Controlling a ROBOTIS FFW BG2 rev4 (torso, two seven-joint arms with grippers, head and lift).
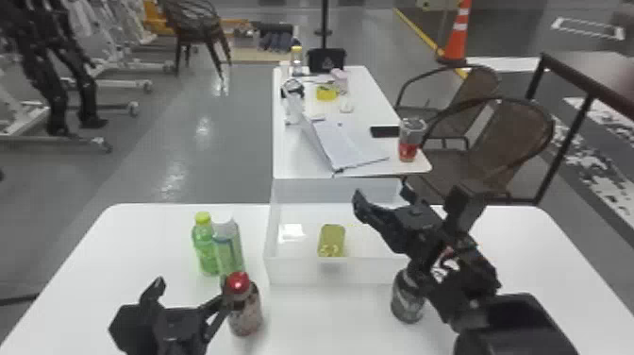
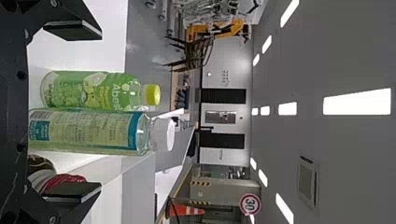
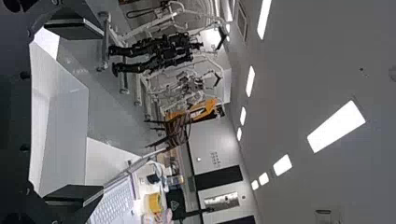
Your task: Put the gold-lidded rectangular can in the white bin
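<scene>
In the head view, the gold-lidded rectangular can (image 1: 332,236) lies inside the white bin (image 1: 295,273), near its middle. My right gripper (image 1: 383,197) is above the bin's right side, fingers spread and nothing between them; the can is to its left and lower. In the right wrist view, the same gripper (image 3: 102,112) stands open with the bin's wall (image 3: 65,135) beyond it. At the front left, my left gripper (image 1: 192,290) is parked open; the left wrist view shows that gripper (image 2: 100,111) with its fingers wide apart.
A red-capped bottle (image 1: 245,311) stands beside the left gripper's right finger. Behind it are a green bottle (image 1: 205,248) and a white-capped bottle (image 1: 228,250). A dark can (image 1: 406,300) stands under the right arm. A laptop (image 1: 349,144) sits on the far table.
</scene>
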